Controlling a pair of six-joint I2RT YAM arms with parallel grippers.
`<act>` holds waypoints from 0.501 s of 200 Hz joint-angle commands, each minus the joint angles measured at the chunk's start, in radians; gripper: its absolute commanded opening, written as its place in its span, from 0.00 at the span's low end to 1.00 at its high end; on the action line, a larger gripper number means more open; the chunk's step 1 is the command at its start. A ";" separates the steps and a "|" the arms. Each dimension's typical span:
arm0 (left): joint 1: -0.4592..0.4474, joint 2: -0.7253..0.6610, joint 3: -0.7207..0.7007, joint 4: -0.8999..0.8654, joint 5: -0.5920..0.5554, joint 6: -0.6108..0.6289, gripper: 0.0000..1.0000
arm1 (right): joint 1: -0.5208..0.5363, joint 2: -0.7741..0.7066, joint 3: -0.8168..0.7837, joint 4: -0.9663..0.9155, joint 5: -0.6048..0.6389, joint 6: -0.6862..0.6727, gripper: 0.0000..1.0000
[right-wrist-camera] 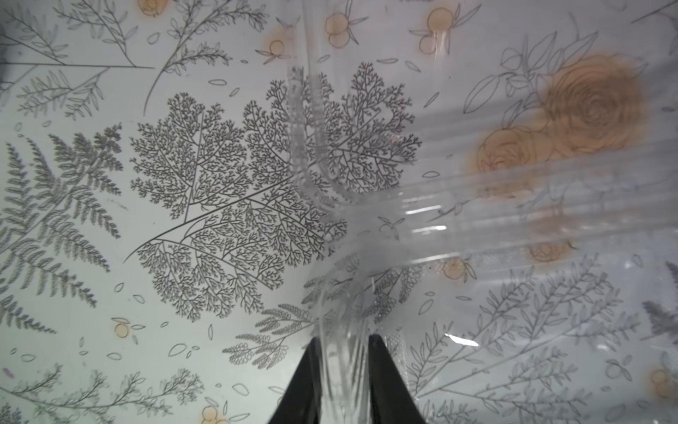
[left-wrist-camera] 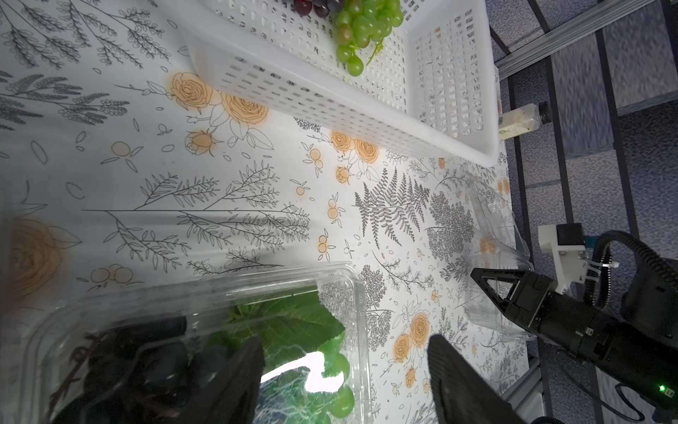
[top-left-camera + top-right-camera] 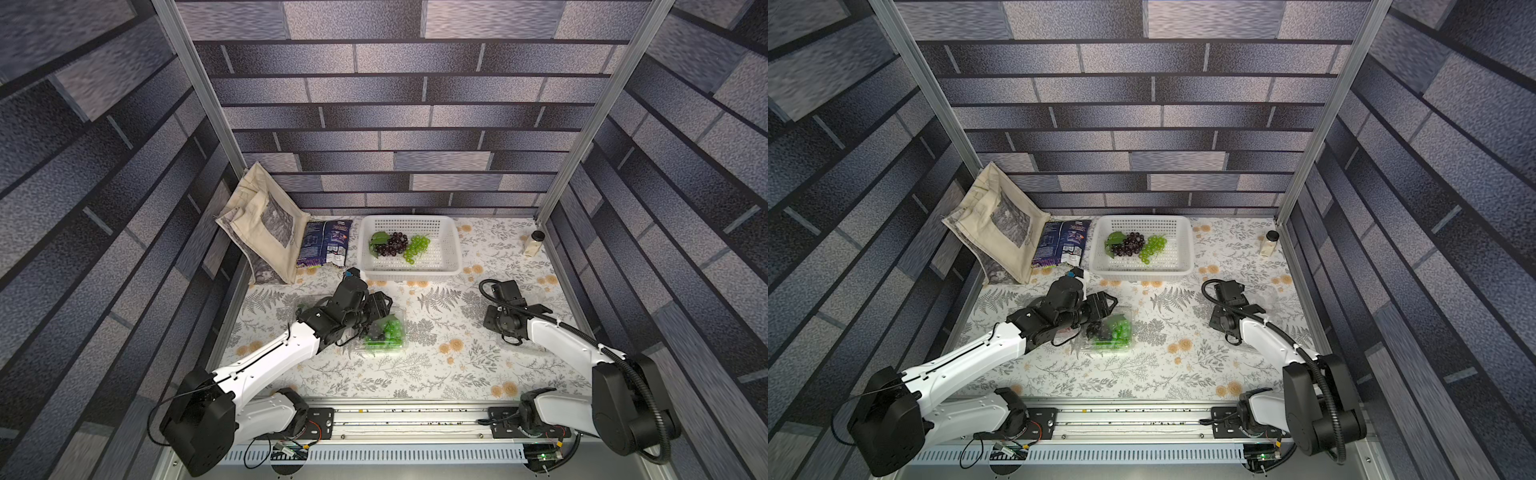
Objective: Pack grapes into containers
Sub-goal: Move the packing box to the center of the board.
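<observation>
A clear container (image 3: 384,334) (image 3: 1115,330) holding bright green and dark grapes (image 2: 341,367) lies mid-table. My left gripper (image 3: 380,305) (image 2: 345,381) hovers open astride its end wall, one finger over the container and one outside it. Clear empty containers (image 2: 491,235) sit near the right wall, faint in both top views. My right gripper (image 1: 345,352) (image 3: 538,308) is closing on the thin wall of one clear container (image 1: 477,220). A dark purple bunch with leaves (image 3: 390,243) and a pale green bunch (image 3: 417,247) (image 2: 363,25) lie in the white basket (image 3: 409,272).
A cloth tote bag (image 3: 262,224) leans in the back left corner with a dark snack packet (image 3: 326,243) beside it. A small bottle (image 3: 534,245) stands at the back right. Patterned walls enclose the floral tablecloth.
</observation>
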 commanded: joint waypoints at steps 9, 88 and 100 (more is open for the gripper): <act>0.010 -0.034 -0.019 0.031 0.015 -0.008 0.73 | 0.100 -0.026 0.062 -0.047 0.064 0.020 0.22; 0.011 -0.078 -0.033 0.014 0.002 -0.016 0.73 | 0.247 0.081 0.131 -0.022 0.090 0.048 0.12; 0.011 -0.085 -0.034 0.014 -0.003 -0.017 0.73 | 0.278 0.104 0.149 -0.022 0.098 0.053 0.11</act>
